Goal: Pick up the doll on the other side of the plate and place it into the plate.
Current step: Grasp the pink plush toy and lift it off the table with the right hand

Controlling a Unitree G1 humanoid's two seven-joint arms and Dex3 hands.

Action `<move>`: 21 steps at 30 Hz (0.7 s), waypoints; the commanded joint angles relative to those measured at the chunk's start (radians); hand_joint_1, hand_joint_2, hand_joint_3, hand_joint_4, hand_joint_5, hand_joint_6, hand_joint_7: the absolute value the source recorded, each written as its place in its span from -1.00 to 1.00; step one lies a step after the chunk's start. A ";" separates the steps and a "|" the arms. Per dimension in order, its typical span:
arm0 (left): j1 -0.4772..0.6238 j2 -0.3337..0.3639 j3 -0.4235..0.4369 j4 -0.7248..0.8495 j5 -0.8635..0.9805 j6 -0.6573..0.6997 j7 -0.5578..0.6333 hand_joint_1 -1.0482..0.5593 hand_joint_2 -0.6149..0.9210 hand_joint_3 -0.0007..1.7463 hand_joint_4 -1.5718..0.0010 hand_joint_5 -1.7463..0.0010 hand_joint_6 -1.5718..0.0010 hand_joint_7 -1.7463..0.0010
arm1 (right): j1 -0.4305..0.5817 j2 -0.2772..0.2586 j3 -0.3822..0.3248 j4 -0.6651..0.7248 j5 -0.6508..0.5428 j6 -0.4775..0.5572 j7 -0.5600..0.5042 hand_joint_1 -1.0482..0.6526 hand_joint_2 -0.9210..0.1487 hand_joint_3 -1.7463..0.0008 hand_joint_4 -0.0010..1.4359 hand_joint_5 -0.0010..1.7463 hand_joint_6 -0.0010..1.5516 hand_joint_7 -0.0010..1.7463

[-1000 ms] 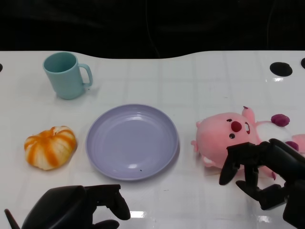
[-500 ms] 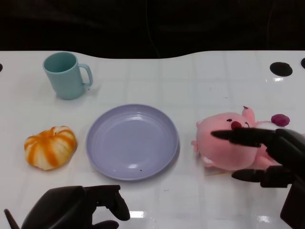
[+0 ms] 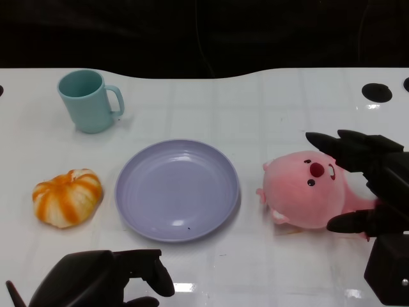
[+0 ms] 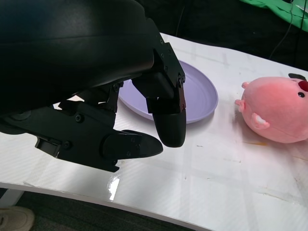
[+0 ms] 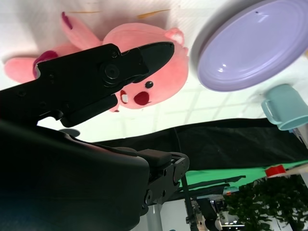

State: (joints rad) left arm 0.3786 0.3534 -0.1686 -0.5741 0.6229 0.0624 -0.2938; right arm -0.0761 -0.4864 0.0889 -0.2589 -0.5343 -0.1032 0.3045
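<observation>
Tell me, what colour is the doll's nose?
The doll has a red nose; the head view shows it best.

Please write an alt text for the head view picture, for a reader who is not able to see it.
The robot's right hand reaches around a pink doll lying on a white table, fingers spread above and below it. Left of the doll is an empty purple plate, then an orange pumpkin toy, with a teal mug behind. The left hand rests at the near edge.

No lettering, label, brand, number or sign can be read in any view; the doll (image 3: 305, 190), the plate (image 3: 177, 189), the cup (image 3: 86, 100) and the worktop (image 3: 255, 109) around the plate carry no writing.
</observation>
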 commanded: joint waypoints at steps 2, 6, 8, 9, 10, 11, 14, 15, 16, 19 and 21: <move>0.003 0.009 -0.002 -0.011 0.003 0.003 -0.007 -0.07 1.00 -0.57 0.21 -0.81 0.08 0.00 | -0.035 -0.042 0.004 -0.038 -0.038 0.054 0.056 -0.66 -0.86 0.99 -1.00 -0.97 -0.88 -0.98; 0.000 0.008 -0.007 -0.012 0.011 0.006 -0.008 -0.07 1.00 -0.57 0.19 -0.75 0.07 0.02 | -0.089 -0.055 0.033 -0.004 -0.061 0.075 0.103 -0.69 -0.86 1.00 -0.98 -0.96 -0.86 -0.98; -0.002 0.009 -0.009 -0.011 0.012 0.005 -0.007 -0.06 1.00 -0.57 0.18 -0.74 0.07 0.03 | -0.110 -0.053 0.046 0.014 -0.067 0.087 0.116 -0.68 -0.85 1.00 -1.00 -0.96 -0.86 -0.98; -0.001 0.008 -0.009 -0.010 0.011 0.003 -0.004 -0.06 1.00 -0.57 0.18 -0.74 0.07 0.03 | -0.126 -0.051 0.055 0.031 -0.071 0.089 0.117 -0.68 -0.85 1.00 -1.00 -0.96 -0.86 -0.98; -0.001 0.007 -0.010 -0.010 0.010 0.001 -0.002 -0.06 1.00 -0.57 0.17 -0.75 0.06 0.03 | -0.142 -0.049 0.066 0.050 -0.078 0.090 0.116 -0.67 -0.84 1.00 -0.99 -0.95 -0.85 -0.98; 0.000 0.006 -0.010 -0.011 0.010 0.001 -0.001 -0.06 1.00 -0.57 0.16 -0.75 0.06 0.03 | -0.158 -0.048 0.077 0.068 -0.087 0.093 0.118 -0.67 -0.84 1.00 -0.99 -0.95 -0.85 -0.98; 0.003 0.005 -0.012 -0.015 0.013 0.009 -0.004 -0.07 1.00 -0.57 0.19 -0.80 0.06 0.04 | -0.205 -0.042 0.108 0.125 -0.104 0.100 0.120 -0.67 -0.85 1.00 -0.98 -0.94 -0.85 -0.98; 0.005 0.006 -0.012 -0.015 0.014 0.010 -0.005 -0.07 1.00 -0.57 0.20 -0.82 0.06 0.03 | -0.219 -0.038 0.117 0.146 -0.108 0.102 0.118 -0.67 -0.85 1.00 -0.98 -0.93 -0.85 -0.98; 0.006 0.006 -0.012 -0.016 0.014 0.011 -0.006 -0.07 1.00 -0.56 0.20 -0.82 0.06 0.03 | -0.229 -0.037 0.124 0.159 -0.110 0.104 0.117 -0.67 -0.86 0.99 -0.98 -0.93 -0.85 -0.99; 0.009 0.006 -0.011 -0.021 0.012 0.010 -0.003 -0.07 1.00 -0.56 0.21 -0.83 0.06 0.03 | -0.274 -0.027 0.154 0.233 -0.122 0.093 0.098 -0.67 -0.87 0.99 -0.98 -0.92 -0.84 -0.98; 0.013 0.007 -0.011 -0.026 0.014 0.014 -0.007 -0.07 1.00 -0.57 0.21 -0.83 0.06 0.03 | -0.321 -0.012 0.185 0.317 -0.140 0.079 0.077 -0.67 -0.87 0.99 -0.97 -0.92 -0.83 -0.98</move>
State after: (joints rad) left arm 0.3852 0.3507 -0.1865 -0.5868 0.6316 0.0684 -0.2937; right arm -0.3616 -0.5016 0.2604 0.0141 -0.6608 -0.0188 0.3997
